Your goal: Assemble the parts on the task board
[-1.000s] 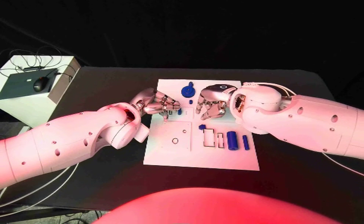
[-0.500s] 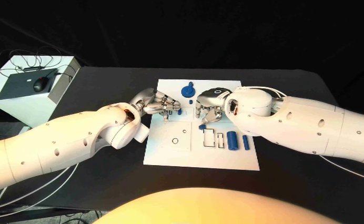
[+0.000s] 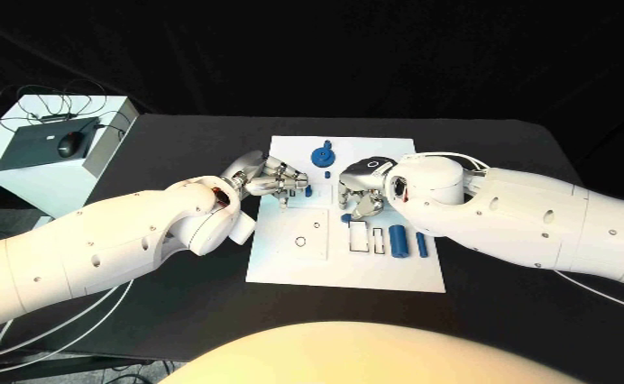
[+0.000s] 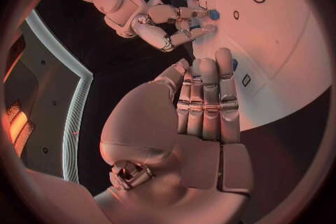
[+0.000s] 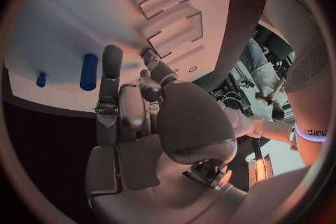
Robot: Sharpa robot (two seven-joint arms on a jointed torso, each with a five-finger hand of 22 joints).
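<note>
- The bench (image 3: 520, 145) is black, and the task board (image 3: 293, 262) lies white across the middle of the head view, with both my arms reaching in over its upper half.
- My right hand (image 3: 362, 187) hangs over the board's centre. Its fingers (image 5: 111, 75) are mostly curled in towards the thumb in the right wrist view, tips down near the board. I cannot tell whether they hold anything.
- My left hand (image 3: 270, 178) sits over the board's left edge, fingers (image 4: 206, 98) flat and side by side in the left wrist view. I cannot tell if anything is pinched beneath them.
- The blue parts: a rounded piece (image 3: 324, 154) lies at the board's top centre. A thick cylinder (image 3: 397, 241) and a thin rod (image 3: 421, 244) lie loose at lower right. A small peg (image 3: 347, 218) sits just under my right fingertips.
- The rectangular slots (image 3: 356, 237) beside the cylinder look empty, as does the round hole (image 3: 300, 242) at lower left.
- My judgement: assembly is early. Most pieces lie unseated, and the peg under my right hand is not in hand.
</note>
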